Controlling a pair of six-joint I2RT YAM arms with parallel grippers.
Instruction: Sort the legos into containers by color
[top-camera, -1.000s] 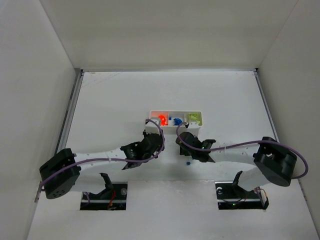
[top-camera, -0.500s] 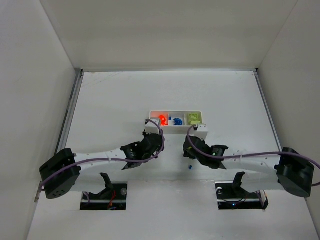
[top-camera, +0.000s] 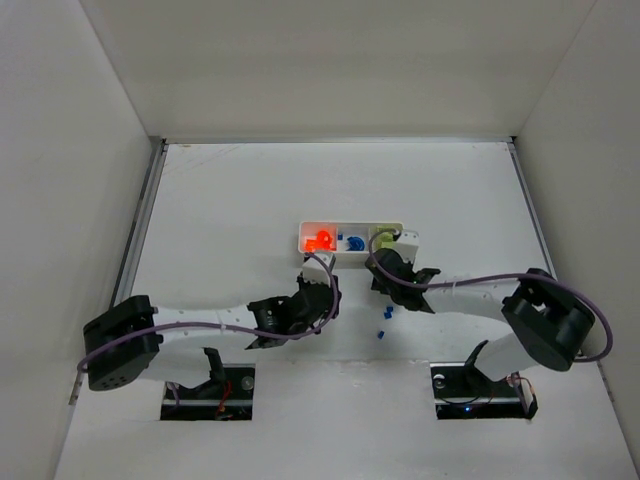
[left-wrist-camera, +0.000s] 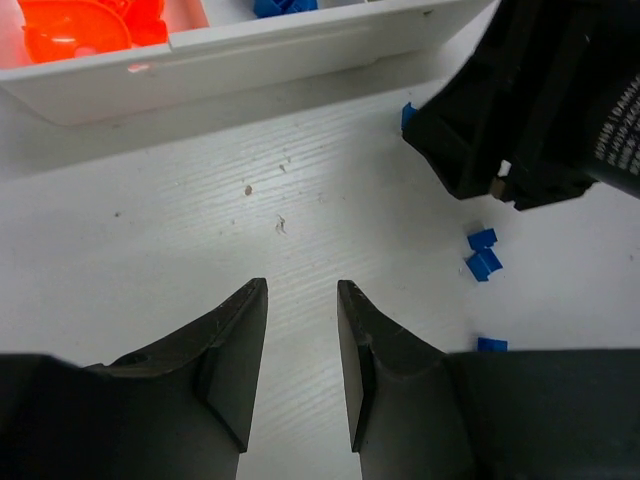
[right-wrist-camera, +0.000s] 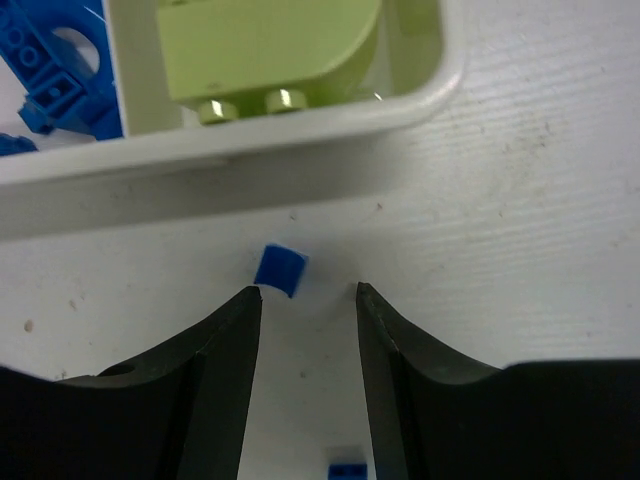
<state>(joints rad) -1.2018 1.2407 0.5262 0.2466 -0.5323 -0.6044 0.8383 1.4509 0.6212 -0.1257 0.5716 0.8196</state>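
Note:
The white tray (top-camera: 300, 236) holds orange bricks (top-camera: 320, 242) in its left compartment, dark-blue bricks (top-camera: 352, 243) in the middle and a lime-green brick (top-camera: 385, 238) on the right. My right gripper (right-wrist-camera: 308, 295) is open and empty, just in front of the tray's near wall (right-wrist-camera: 250, 160). A tiny blue brick (right-wrist-camera: 281, 269) lies on the table just beyond its left fingertip, and another blue brick (right-wrist-camera: 347, 468) lies between the fingers further back. My left gripper (left-wrist-camera: 300, 300) is open and empty over bare table. Loose blue bricks (left-wrist-camera: 484, 264) lie to its right.
In the left wrist view the right gripper's black body (left-wrist-camera: 540, 110) sits close on the right, beside a blue brick (left-wrist-camera: 407, 115). White walls enclose the table (top-camera: 230, 200). In the top view three loose blue bricks (top-camera: 383, 322) lie near the front.
My right gripper shifted a little to the right, then came forward to the tray's near wall. My left gripper shifted right and a little nearer. Both stayed open.

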